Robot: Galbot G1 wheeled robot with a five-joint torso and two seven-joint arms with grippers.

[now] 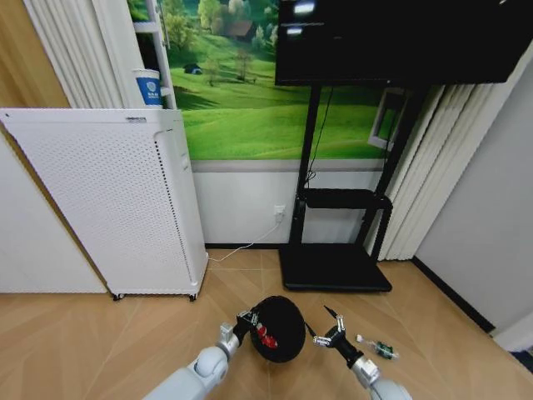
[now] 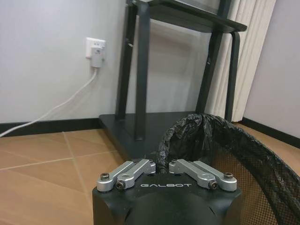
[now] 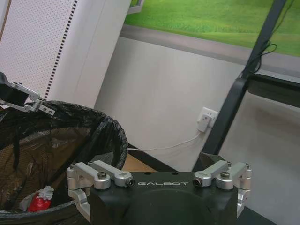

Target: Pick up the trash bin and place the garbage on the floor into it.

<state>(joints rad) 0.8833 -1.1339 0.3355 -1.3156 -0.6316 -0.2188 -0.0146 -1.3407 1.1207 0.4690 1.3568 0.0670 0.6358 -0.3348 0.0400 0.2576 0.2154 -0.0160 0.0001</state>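
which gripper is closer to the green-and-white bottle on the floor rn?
Right. The right gripper hangs open just beside the bottle, between it and the trash bin. The left gripper grips the bin's left rim.

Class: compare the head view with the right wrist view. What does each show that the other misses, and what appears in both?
Head view alone: the green-and-white piece lying on the floor beside the open right gripper, and the television. Right wrist view alone: the lettering on the right gripper. Both: the trash bin with red garbage inside, its rim held by the left gripper.

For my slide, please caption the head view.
Left gripper holds the trash bin rim; right gripper open beside it.
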